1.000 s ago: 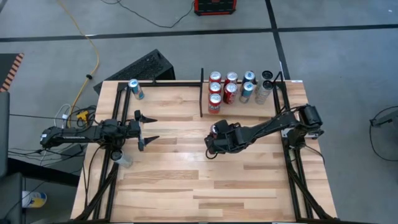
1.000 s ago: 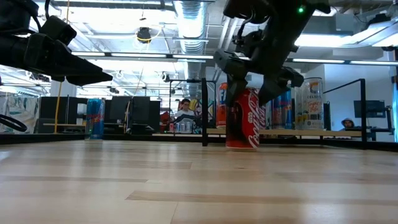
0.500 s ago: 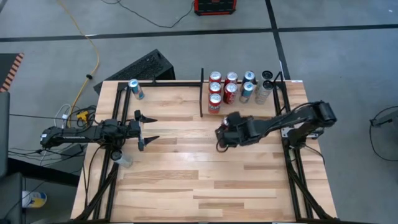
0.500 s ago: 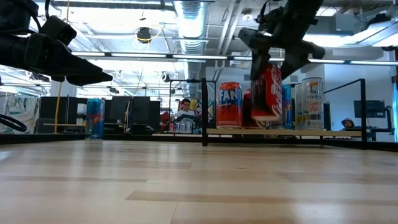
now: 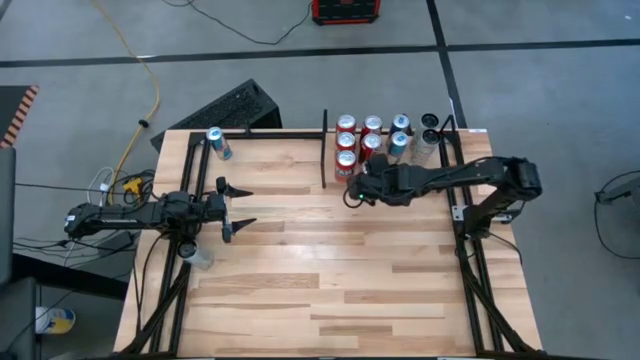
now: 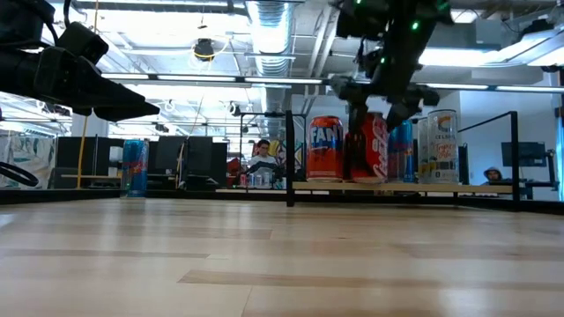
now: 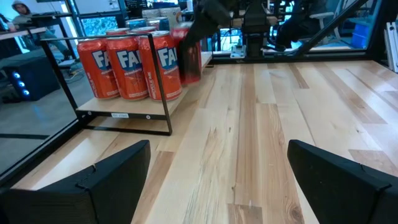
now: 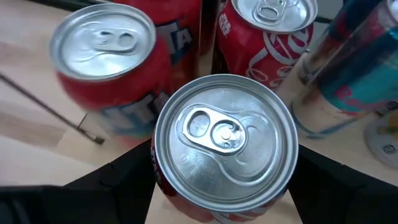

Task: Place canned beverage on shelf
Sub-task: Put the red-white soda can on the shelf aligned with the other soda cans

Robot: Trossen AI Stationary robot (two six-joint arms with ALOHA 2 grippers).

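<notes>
Can point(image 8: 225, 142) between right gripper's point(image 8: 217, 186) jaws

Table top point(image 5: 300, 270) is showing light butcher-block wood w/ smooth satin finish, shelf point(image 7: 152, 107) w/ thin matt black metal frame is carrying glossy red alu cans, and held can point(image 8: 225, 140) is showing brushed silver metal lid betw. matt black plastic fingers point(image 8: 130, 171).

Blue slim can point(image 5: 217, 143) at table's far-left corner, black boxy case on floor, yellow cable point(image 5: 140, 95), red box point(image 5: 346, 10), seated person point(image 6: 260, 157) in bkgd.
</notes>
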